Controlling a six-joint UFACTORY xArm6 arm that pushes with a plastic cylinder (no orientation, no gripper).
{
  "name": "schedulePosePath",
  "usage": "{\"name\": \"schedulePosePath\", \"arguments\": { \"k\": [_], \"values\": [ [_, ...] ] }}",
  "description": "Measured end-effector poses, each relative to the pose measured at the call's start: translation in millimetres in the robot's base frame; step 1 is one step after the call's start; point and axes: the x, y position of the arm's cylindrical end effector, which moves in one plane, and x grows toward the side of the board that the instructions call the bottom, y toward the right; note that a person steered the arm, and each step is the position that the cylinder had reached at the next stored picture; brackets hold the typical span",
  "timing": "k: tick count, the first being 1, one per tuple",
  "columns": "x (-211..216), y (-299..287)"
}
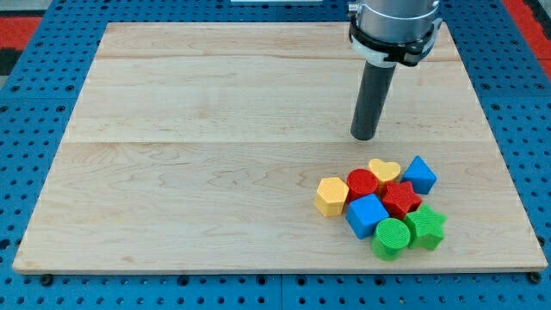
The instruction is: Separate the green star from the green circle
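No jaws fitted, only a rod. My tip (365, 137) stood above the cluster, apart. Green plastic star block (427, 227) touched green plastic circle block (392, 238) at the pale wooden counter (198, 172) lower right. Separation not begun.

The arm (394, 21) is a fat round tube, shiny grey like metal; a white ring goes around its bottom, with a black band under it and a small white bump on the view's left side; out of it comes a straight dark rod (373, 96), smooth and round; my tip (364, 138) is flat and almost black.
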Motion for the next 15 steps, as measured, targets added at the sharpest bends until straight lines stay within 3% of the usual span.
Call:
{"name": "schedulePosePath", "arguments": {
  "k": [2,4,5,6,7,8,10,13,14,15],
  "values": [
    [-12,-2],
    [-13,150],
    [15,193],
    [77,210],
    [150,210],
    [190,177],
    [188,58],
    [108,16],
    [107,15],
    [154,17]
  ]
}}
